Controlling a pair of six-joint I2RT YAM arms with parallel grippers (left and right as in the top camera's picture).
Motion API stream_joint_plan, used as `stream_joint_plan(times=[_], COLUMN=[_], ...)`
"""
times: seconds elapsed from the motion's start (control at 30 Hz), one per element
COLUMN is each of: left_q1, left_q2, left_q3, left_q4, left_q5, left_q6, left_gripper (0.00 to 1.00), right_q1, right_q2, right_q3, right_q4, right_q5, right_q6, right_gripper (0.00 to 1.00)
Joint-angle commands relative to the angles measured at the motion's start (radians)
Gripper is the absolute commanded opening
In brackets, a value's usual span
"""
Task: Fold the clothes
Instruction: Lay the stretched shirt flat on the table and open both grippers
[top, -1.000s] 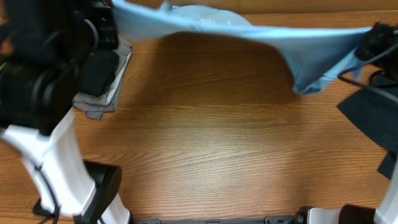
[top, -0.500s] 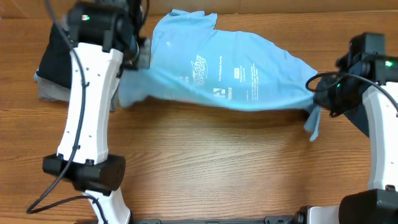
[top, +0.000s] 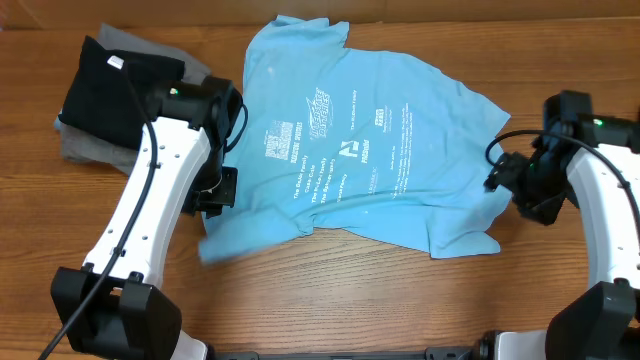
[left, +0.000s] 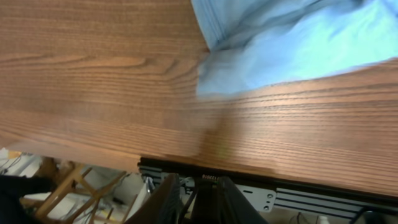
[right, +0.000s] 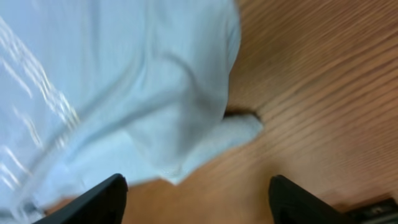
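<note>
The light blue T-shirt (top: 350, 150) lies spread on the wooden table with its pale print facing up and some wrinkles along its near hem. My left gripper (top: 215, 195) hovers at the shirt's left edge. In the left wrist view its jaws (left: 199, 202) stand slightly apart with nothing between them, and the shirt's corner (left: 298, 43) lies ahead. My right gripper (top: 505, 185) is at the shirt's right edge. In the right wrist view it (right: 202, 205) is wide open and empty, just off a corner of the blue cloth (right: 124, 81).
A black shirt (top: 110, 85) lies on a grey one (top: 75, 150) at the far left of the table, behind my left arm. The table's front edge with its black rail (left: 280, 186) shows in the left wrist view.
The blue shirt hung stretched in the air between both grippers; now it lies flat on the table. Both grippers have opened and let go of it.
</note>
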Motion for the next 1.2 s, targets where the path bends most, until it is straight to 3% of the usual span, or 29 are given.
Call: stream_joint_plan(times=[0.0, 0.1, 0.2, 0.3, 0.47, 0.53, 0.57, 0.7, 0.8, 0.87, 0.93, 1.0, 1.03, 1.07, 1.13, 1.17], left_q1=[0.006, 0.013, 0.013, 0.012, 0.012, 0.013, 0.013, 0.013, 0.013, 0.014, 0.015, 0.021, 0.024, 0.027, 0.04, 0.047], left_q2=[-0.023, -0.023, -0.023, -0.023, -0.023, -0.023, -0.023, -0.023, -0.023, -0.023, -0.023, -0.023, -0.023, -0.023, -0.023, -0.023], left_q3=[-0.011, -0.011, -0.015, -0.044, -0.172, -0.236, -0.27, -0.398, -0.467, -0.508, -0.542, -0.589, -0.607, -0.621, -0.643, -0.647], left_q4=[0.0, 0.026, 0.104, 0.187, 0.308, 0.349, 0.369, 0.48, 0.563, 0.616, 0.659, 0.711, 0.724, 0.732, 0.733, 0.721], left_q5=[-0.034, -0.058, 0.002, 0.07, 0.131, 0.166, 0.175, 0.189, 0.177, 0.171, 0.138, 0.141, 0.144, 0.144, 0.134, 0.127], left_q6=[-0.03, -0.05, -0.042, -0.005, -0.009, -0.009, -0.01, -0.032, -0.056, -0.075, -0.1, -0.114, -0.114, -0.114, -0.114, -0.117], left_gripper=[0.27, 0.36, 0.37, 0.42, 0.42, 0.42, 0.42, 0.43, 0.45, 0.46, 0.49, 0.51, 0.5, 0.41, 0.07, 0.04], right_q1=[-0.04, -0.058, -0.059, -0.059, -0.061, -0.062, -0.062, -0.062, -0.062, -0.063, -0.063, -0.063, -0.063, -0.063, -0.063, -0.063], right_q2=[-0.015, -0.015, -0.015, -0.015, -0.015, -0.015, -0.015, -0.015, -0.015, -0.015, -0.015, -0.015, -0.015, -0.015, -0.016, -0.016], right_q3=[-0.009, -0.058, -0.128, -0.226, -0.384, -0.424, -0.438, -0.481, -0.508, -0.52, -0.523, -0.523, -0.523, -0.523, -0.521, -0.518], right_q4=[0.045, 0.077, 0.107, 0.145, 0.231, 0.253, 0.264, 0.305, 0.34, 0.37, 0.383, 0.382, 0.373, 0.364, 0.355, 0.349], right_q5=[0.013, -0.054, -0.092, -0.146, -0.146, -0.147, -0.146, -0.116, -0.065, -0.063, -0.064, -0.063, -0.063, -0.06, -0.06, -0.06], right_q6=[0.035, 0.034, 0.035, 0.04, 0.126, 0.136, 0.136, 0.174, 0.205, 0.207, 0.208, 0.208, 0.207, 0.207, 0.206, 0.207], right_gripper=[0.71, 0.61, 0.52, 0.52, 0.34, 0.34, 0.49, 0.62, 0.63, 0.57, 0.42, 0.33, 0.23, 0.15, 0.05, 0.04])
